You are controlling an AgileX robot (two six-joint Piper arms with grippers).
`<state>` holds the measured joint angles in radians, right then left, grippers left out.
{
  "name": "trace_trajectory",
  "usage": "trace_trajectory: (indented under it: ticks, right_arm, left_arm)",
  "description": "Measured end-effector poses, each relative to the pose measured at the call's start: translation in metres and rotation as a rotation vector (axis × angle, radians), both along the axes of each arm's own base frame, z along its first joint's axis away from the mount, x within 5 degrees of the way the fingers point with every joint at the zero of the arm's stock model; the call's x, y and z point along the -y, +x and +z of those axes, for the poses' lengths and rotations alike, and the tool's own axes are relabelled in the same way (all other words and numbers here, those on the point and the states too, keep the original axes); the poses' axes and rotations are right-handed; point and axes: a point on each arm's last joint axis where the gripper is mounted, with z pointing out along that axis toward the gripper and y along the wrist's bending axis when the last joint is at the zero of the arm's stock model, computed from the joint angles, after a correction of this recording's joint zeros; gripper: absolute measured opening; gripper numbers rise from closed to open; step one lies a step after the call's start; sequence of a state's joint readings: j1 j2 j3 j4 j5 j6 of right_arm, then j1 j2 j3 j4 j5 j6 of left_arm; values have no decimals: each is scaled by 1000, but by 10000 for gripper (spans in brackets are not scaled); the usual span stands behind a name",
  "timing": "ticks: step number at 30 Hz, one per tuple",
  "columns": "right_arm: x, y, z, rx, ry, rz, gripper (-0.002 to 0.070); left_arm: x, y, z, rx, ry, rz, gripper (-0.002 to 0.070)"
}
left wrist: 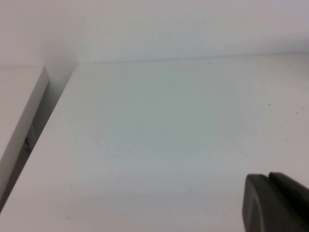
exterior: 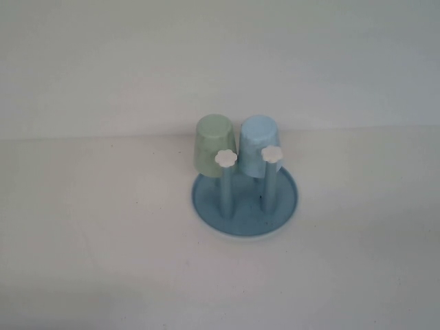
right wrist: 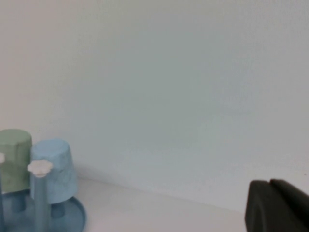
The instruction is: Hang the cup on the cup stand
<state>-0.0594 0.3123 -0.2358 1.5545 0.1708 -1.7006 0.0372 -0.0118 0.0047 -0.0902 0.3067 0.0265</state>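
- A plain white table (exterior: 103, 240) is seen from the high view, backed by a bare white wall (exterior: 220, 55); the wall meets the tabletop just behind the stand.
- Neither arm is seen in the high view. A dark part of the left gripper (left wrist: 275, 203) is caught only at a corner of the left wrist view, held over bare tabletop near the table's edge; it is closed.
- A like dark part of the right gripper (right wrist: 276, 205) is caught at a corner of the right wrist view, well apart from the stand and aimed toward the wall; it is closed too.
- The cup (exterior: 258, 143) is a small light blue tumbler, tapered and smooth-sided, turned upside down over a rear peg of the cup stand (exterior: 206, 203).
- A pale green cup (exterior: 214, 146) is inverted just beside it, on the robot's left.
- Two bare blue pegs stand in front, each topped by a white flower cap (exterior: 225, 158), rising from the round blue dish base near the table's middle.
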Motion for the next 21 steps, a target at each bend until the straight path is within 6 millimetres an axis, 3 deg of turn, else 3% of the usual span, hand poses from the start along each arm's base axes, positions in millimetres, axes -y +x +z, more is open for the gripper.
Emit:
trace_trajectory:
  ticks: [7, 13, 21]
  right_arm:
    - [-5, -1, -9, -112, 34, 58, 0]
    - [8, -3, -32, -334, 91, -99, 0]
    - [20, -6, -77, -208, 133, -238, 0]
  left_arm:
    - [0, 0, 0, 0, 0, 0, -1]
    - [0, 0, 0, 0, 2, 0, -1]
    - [0, 0, 0, 0, 1, 0, -1]
